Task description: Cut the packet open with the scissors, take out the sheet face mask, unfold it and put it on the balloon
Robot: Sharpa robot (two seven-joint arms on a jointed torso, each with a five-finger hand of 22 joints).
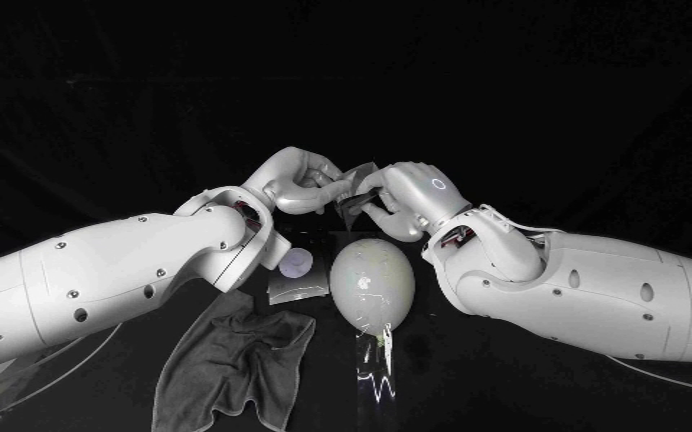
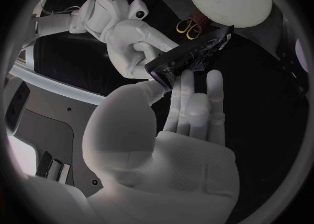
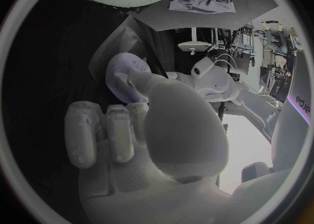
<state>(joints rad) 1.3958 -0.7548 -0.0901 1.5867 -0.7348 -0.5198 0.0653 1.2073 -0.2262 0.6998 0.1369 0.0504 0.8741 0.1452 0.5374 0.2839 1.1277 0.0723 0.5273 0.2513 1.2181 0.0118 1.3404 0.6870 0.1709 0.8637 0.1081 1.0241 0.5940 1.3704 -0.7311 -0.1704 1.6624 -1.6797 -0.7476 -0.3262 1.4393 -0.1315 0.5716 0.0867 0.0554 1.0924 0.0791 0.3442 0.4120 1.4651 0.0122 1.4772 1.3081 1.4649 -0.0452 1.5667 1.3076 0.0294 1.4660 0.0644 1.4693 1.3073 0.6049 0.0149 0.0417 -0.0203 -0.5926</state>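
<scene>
Grey cloth [image 1: 231, 362] lies nearest, left of the bare balloon [image 1: 374, 280]; beyond, left hand [image 1: 296, 180] and right hand [image 1: 411, 197] each pinch the packet [image 1: 351, 192] between them, its mask seemingly yet to be drawn, unfolded and placed.

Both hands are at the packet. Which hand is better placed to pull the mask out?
Probably the left: the right hand holds the packet between thumb and fingers, while the left hand pinches only its corner.
</scene>
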